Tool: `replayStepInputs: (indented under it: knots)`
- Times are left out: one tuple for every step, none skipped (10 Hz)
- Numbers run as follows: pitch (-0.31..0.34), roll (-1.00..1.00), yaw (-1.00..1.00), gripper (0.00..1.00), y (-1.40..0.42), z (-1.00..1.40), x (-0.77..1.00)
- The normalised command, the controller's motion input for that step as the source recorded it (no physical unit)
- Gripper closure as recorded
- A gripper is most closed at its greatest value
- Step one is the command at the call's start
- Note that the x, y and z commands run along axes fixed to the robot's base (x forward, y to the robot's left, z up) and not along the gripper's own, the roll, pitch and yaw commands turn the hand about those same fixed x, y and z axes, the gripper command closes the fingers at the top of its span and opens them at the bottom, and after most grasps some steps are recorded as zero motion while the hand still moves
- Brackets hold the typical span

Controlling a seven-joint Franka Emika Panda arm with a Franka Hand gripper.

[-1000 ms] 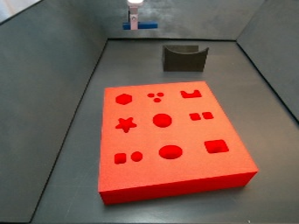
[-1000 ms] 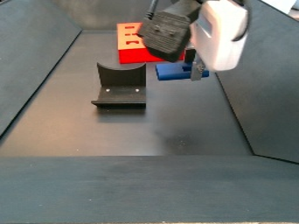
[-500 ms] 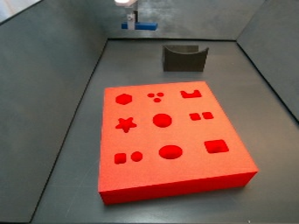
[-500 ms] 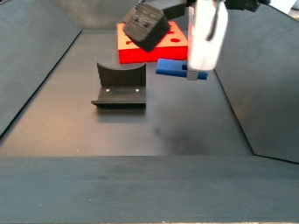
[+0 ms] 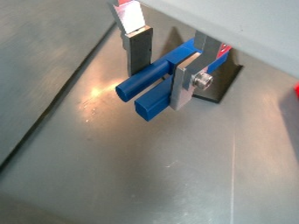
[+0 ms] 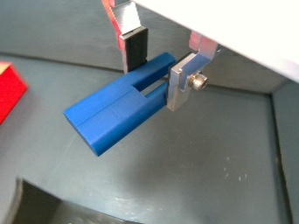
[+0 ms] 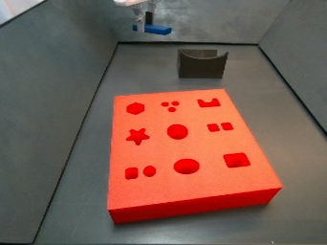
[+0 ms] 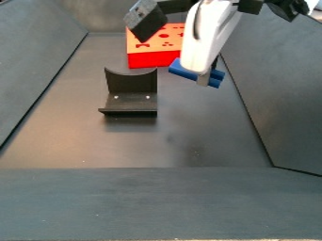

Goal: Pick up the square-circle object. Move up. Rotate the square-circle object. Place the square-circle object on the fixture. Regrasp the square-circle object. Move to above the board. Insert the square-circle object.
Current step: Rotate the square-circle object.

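Blue plastic, the square-circle object (image 6: 121, 107) is clamped between the gripper (image 6: 160, 66) fingers, aloft over the floor. Its long axis juts sideways from the pads; in a side view the fixture (image 8: 130, 92) lies toward 8 o'clock.

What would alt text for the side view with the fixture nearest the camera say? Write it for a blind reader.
The pincer holds the blue square-circle object in the air, above the dark floor and to the right of the fixture. The red board lies farther back, partly hidden behind the arm.
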Motion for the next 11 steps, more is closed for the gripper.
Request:
replayStepInputs:
  knots:
    - [-0.004, -0.02, -1.00, 1.00, 0.02, 0.00, 0.03]
    - [-0.004, -0.02, -1.00, 1.00, 0.02, 0.00, 0.03]
    - [-0.005, -0.02, -1.00, 1.00, 0.02, 0.00, 0.03]
    - [-0.005, -0.02, -1.00, 1.00, 0.02, 0.00, 0.03]
    - [-0.005, -0.02, -1.00, 1.00, 0.02, 0.00, 0.03]
    - [-0.006, -0.02, -1.00, 1.00, 0.02, 0.00, 0.03]
    - [-0.007, -0.03, -1.00, 1.00, 0.02, 0.00, 0.03]
    - [-0.007, -0.03, -1.00, 1.00, 0.02, 0.00, 0.03]
    - [-0.008, -0.03, -1.00, 1.00, 0.02, 0.00, 0.03]
    - [-0.010, -0.04, -1.00, 1.00, 0.02, 0.00, 0.03]
    - [-0.011, -0.04, -1.00, 1.00, 0.02, 0.00, 0.03]
